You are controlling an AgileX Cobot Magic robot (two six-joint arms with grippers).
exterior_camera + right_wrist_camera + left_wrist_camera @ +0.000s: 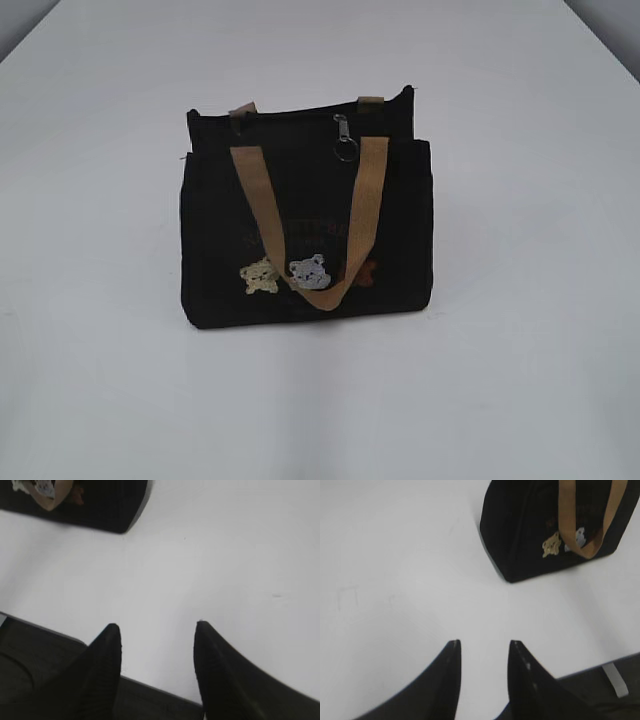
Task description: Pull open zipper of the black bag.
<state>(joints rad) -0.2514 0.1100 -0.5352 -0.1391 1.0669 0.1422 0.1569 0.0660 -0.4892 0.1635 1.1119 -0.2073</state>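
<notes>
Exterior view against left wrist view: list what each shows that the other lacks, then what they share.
Only the exterior view shows the zipper along the top, with its silver pull and key-ring, and the brown bear patch. Only the left wrist view shows the left tool, open and empty over the table. Both show the black bag, a tan strap, and cream and grey bears.

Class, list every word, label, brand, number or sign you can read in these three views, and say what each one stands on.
No text can be read in any view.
Faint tan lettering on the front of the black bag, above the bear patches: too blurred to read in the exterior view.
Left wrist view: the same lettering is blurred, unreadable.
Right wrist view: none.
</notes>
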